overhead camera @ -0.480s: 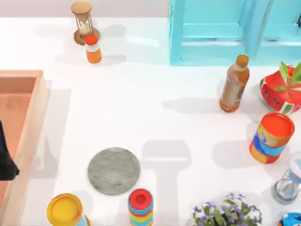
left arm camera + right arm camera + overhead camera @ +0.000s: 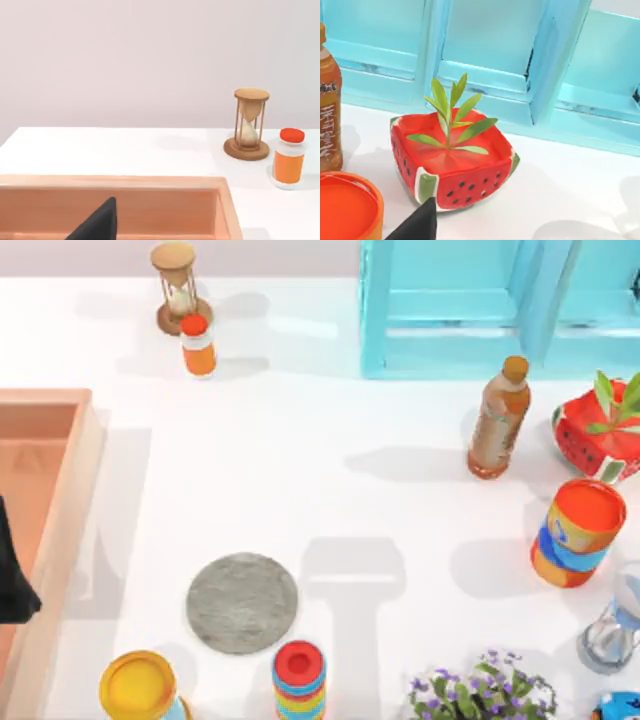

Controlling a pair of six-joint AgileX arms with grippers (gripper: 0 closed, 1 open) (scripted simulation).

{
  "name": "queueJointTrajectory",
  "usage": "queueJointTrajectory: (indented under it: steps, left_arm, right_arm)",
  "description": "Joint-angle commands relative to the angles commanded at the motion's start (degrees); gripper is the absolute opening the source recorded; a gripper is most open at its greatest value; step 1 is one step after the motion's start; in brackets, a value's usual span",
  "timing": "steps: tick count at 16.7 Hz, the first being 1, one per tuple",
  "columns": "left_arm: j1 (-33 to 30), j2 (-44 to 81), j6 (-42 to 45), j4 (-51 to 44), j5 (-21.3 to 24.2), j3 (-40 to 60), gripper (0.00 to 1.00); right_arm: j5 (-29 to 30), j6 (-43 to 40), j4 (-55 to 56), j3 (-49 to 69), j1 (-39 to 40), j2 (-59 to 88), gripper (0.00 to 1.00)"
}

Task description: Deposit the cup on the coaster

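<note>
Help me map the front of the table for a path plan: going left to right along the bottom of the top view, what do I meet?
Yellow-topped container → coaster → red-topped striped container → purple flowers → cup.

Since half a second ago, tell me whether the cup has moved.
No. In the top view the cup at the table's right edge is still in the same spot.
</note>
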Motion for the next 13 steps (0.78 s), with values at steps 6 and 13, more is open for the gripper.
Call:
queueJointTrajectory:
  steps: [6,13]
  left_arm:
    - [0.00,0.00,0.00,0.00,0.00,0.00,1.00]
    - [0.00,0.00,0.00,0.00,0.00,0.00,1.00]
  right_arm:
    - [-0.56,-28.08,-19.33,18.88,-3.22,23.04,1.00]
    - [-0.32,-65.58,-43.99,43.26,-6.74,54.60,1.00]
